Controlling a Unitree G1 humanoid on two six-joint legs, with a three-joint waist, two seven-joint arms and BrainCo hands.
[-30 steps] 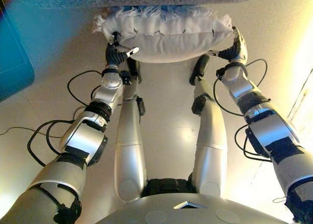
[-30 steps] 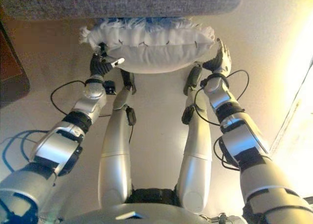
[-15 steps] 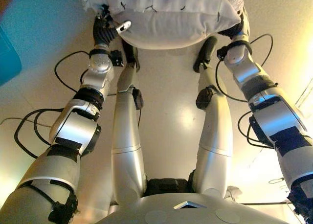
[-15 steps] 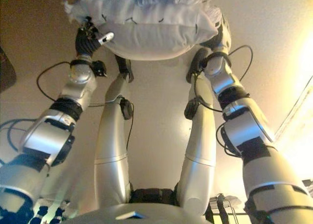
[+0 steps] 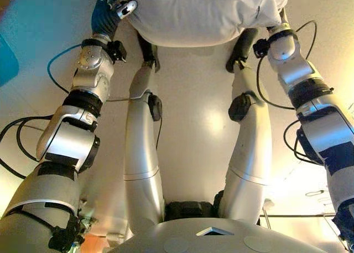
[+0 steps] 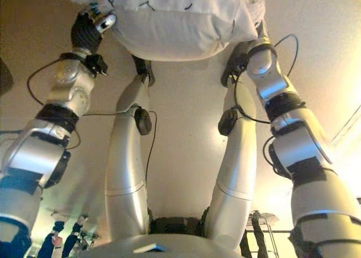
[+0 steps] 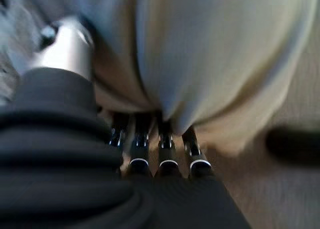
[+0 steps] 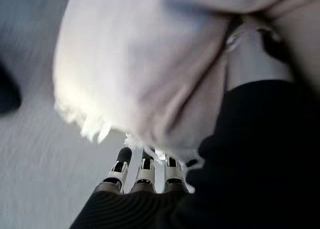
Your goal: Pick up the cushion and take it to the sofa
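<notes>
Left hand (image 5: pixel 108 12), dark ribbed cover uppermost, at the left end of a white, plump fabric cushion with a fringed edge (image 5: pixel 204 15). In the left wrist view the fingers (image 7: pixel 165 139) run up under the cloth and their tips are hidden there, while the silver thumb (image 7: pixel 67 46) presses on the cushion's near face: the hand is closed on the cushion end, pinching it between thumb and fingers.

Right hand (image 8: pixel 145 171) at the opposite, right end of the same cushion. In the right wrist view its fingers reach under the fringed edge and the thumb (image 8: pixel 250 54) lies against the cloth beside the dark cover, so this hand presses against the cushion. In the eye views only its wrist shows, just below the cushion's right corner.

The cushion is held between the two hands, clear of the pale, glossy floor (image 5: pixel 193 109), at the top edge of both eye views, its long axis running left to right. Its upper part is cut off by the frame.

A teal, flat-sided object (image 5: pixel 8 59) shows at the left edge of the left eye view, well apart from the cushion.
</notes>
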